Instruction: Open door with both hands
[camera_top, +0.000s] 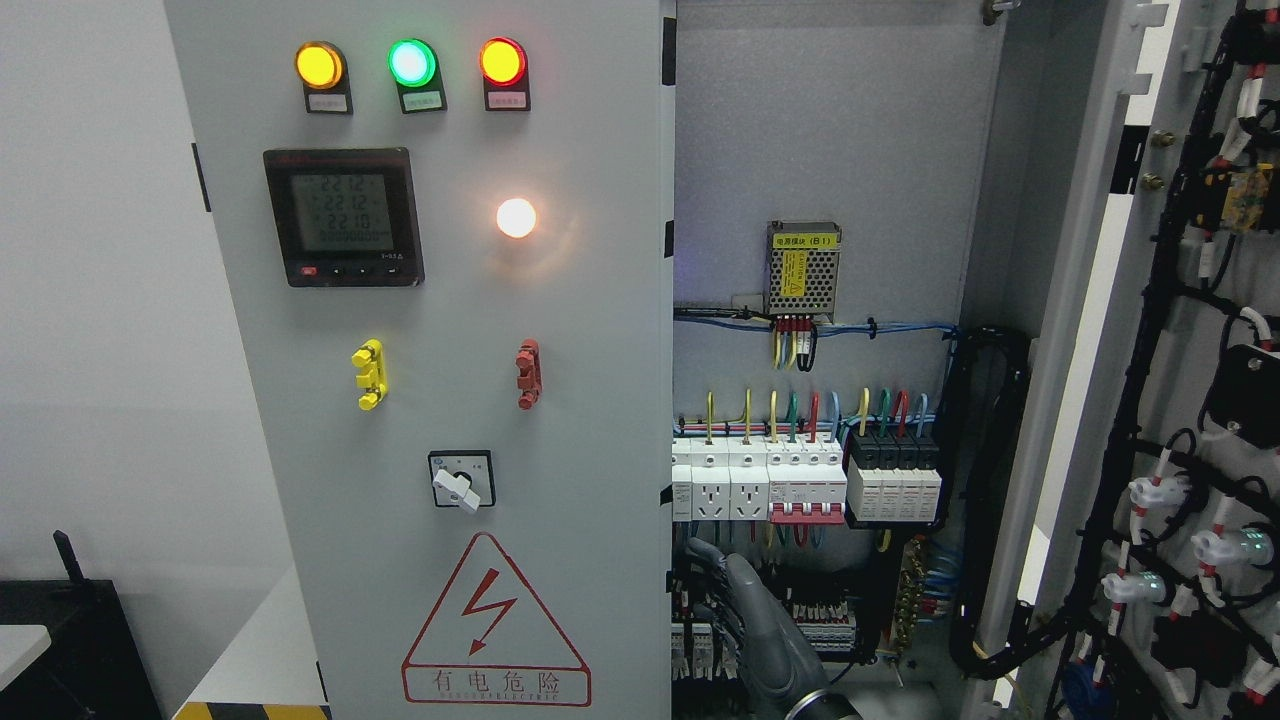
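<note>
White wall (90, 300) fills the left side, with a dark box (70, 640) low in the near-left corner. A grey cabinet takes up everything else.

Its left door (450, 420) is closed and faces the camera. Along the top of it sit three lit lamps: amber (319, 65), green (412, 62) and red (502, 61). Below them are a meter (343, 217) with a lit screen and a glowing white lamp (516, 218). Lower down are a yellow clip (369, 374), a red clip (528, 374), a rotary switch (460, 482) and a red shock warning sign (495, 625).

The right door (1180, 400) stands swung wide open to the right, its wired inner face showing black cable bundles. The open half shows the back panel (830, 130), a mesh-cased power module (802, 257) and a row of breakers (800, 480) fed by coloured wires.

The right hand (750, 630), dark grey, rises from the bottom edge just right of the middle, inside the open half and below the breakers. Its fingers (700, 555) are stretched out, pointing up and left, with the tips just beside the left door's right edge. They grasp nothing; whether they touch that edge cannot be told.
</note>
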